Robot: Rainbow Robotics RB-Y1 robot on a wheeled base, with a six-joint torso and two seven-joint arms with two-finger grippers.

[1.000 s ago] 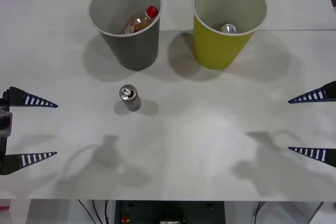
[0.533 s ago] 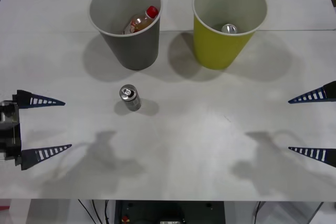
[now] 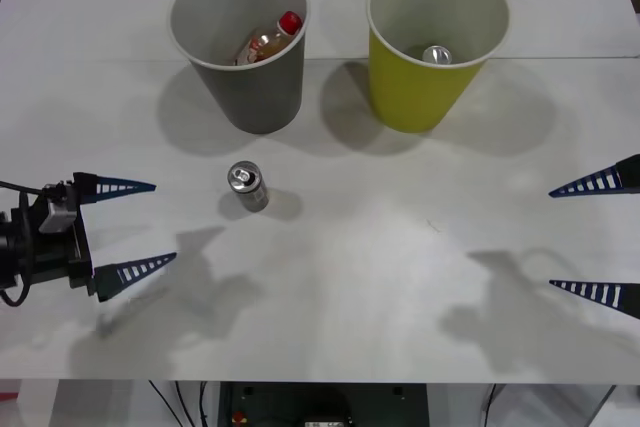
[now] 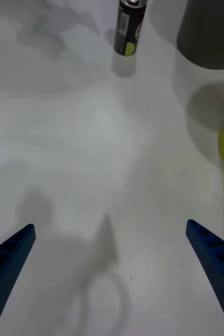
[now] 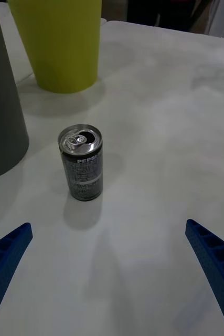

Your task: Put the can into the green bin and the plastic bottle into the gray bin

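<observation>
1. Front view: the can [image 3: 246, 187] stands upright on the table, just right of my left gripper [image 3: 138, 228], jaws apart.
2. My right gripper [image 3: 597, 238] waits open, far right, well apart.

The desk [image 3: 340, 277] was a white, faintly mottled surface, with a thin seam running across it just behind the two bins. Three things stood directly on it. The gray bin [image 3: 250, 77] stood upright toward the far left, and the green bin [image 3: 415, 87] stood upright beside it to the right, the two apart with bare desk between them. A can [image 3: 247, 187] stood upright nearer the front, just before the gray bin and apart from it, its pull-tab top facing up. Soft shadows lay on the desk beside each of the three.
</observation>
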